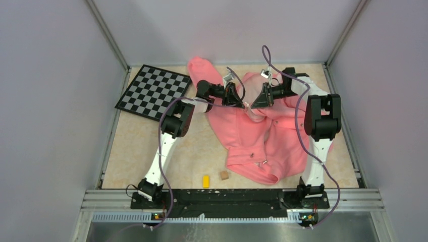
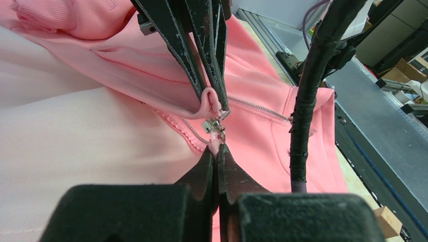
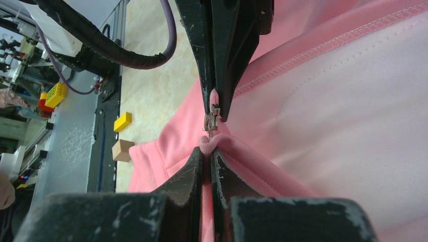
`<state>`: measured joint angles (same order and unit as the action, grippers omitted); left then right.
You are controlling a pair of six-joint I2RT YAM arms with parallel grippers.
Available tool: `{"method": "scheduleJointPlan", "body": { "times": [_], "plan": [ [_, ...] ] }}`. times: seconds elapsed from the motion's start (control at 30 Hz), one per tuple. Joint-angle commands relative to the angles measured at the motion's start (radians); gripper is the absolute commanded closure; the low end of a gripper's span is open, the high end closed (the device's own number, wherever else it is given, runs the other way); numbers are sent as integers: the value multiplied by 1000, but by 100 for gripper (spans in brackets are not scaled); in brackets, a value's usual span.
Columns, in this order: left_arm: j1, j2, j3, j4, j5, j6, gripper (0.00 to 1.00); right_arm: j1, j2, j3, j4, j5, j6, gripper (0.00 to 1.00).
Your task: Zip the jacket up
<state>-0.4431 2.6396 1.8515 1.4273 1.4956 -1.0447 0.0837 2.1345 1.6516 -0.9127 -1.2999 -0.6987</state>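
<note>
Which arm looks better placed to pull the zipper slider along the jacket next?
Probably the left. The left gripper pinches the jacket right at its metal slider, so it could draw it along the teeth; the right gripper is shut on a fabric fold beside it, likely anchoring.

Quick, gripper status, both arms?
Left gripper: closed, pinching the jacket edge right by the zipper slider.
Right gripper: closed on a fold of the jacket.

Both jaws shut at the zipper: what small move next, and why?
Probably ease the left gripper along the open teeth, drawing the slider, while the right gripper holds: both pinch the jacket beside the slider, and the teeth beyond lie unjoined.
</note>
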Motion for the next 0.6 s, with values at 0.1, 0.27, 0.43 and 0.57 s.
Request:
{"method": "scheduleJointPlan", "body": {
  "times": [0.1, 0.27, 0.43, 0.57],
  "plan": [
    [-6, -47, 28, 21, 12, 11, 100, 28, -61, 43, 13, -70, -31, 100],
    [-6, -43, 33, 18, 11, 10, 100, 28, -75, 35, 33, -69, -20, 100],
    [-7, -42, 32, 20, 14, 3, 100, 28, -84, 20, 77, -63, 16, 100],
    [-9, -40, 28, 79, 16, -44, 100, 30, -94, -5, 150, -37, 77, 100]
  ]
}}
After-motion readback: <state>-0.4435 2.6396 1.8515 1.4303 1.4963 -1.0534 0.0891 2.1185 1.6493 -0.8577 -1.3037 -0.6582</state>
